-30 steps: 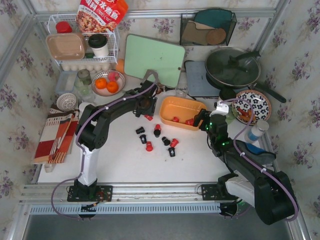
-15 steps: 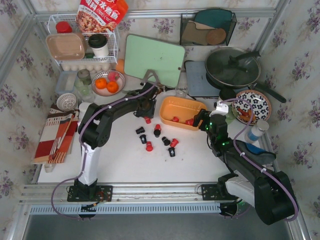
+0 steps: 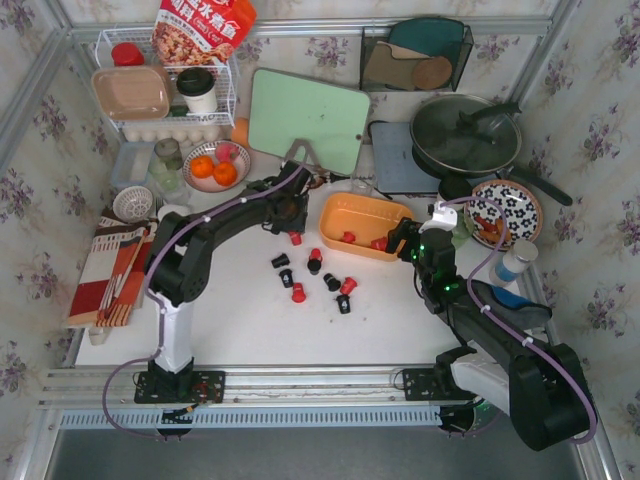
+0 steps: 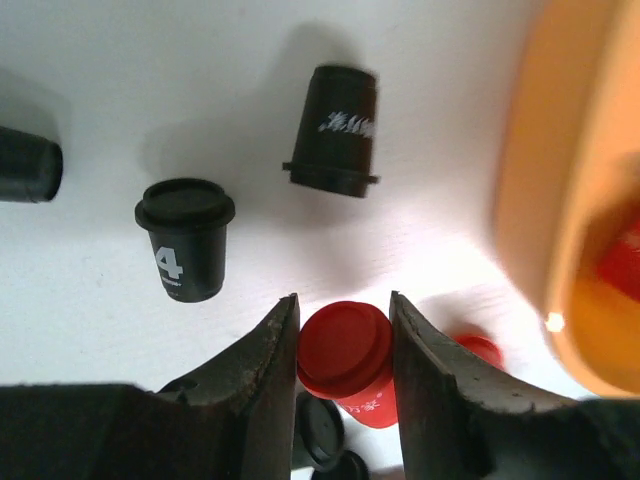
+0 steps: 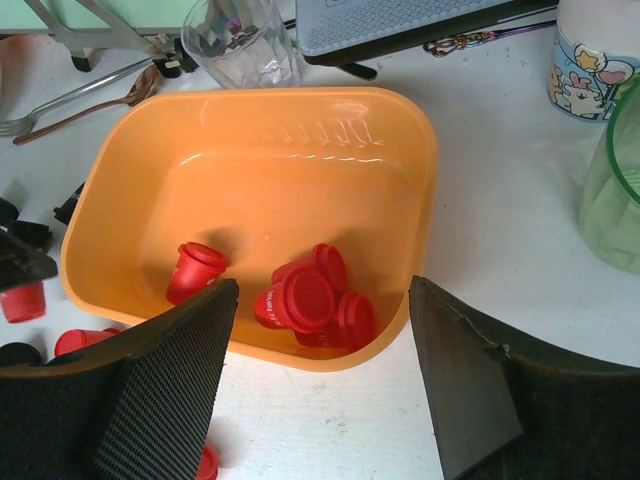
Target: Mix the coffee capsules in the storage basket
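Pinching a red capsule (image 4: 345, 352) over the counter (image 4: 120, 90), the left fingers (image 4: 262, 375) hung beside the storage basket (image 5: 420, 180). The right fingers (image 5: 165, 390) stood spread above it, with red capsules (image 5: 305, 300) inside and black capsules (image 4: 185, 235) scattered outside.

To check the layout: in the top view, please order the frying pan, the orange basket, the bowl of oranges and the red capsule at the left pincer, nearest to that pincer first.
1. red capsule, between the fingers of the left pincer.
2. orange basket, close on its right.
3. bowl of oranges, back left.
4. frying pan, far back right.
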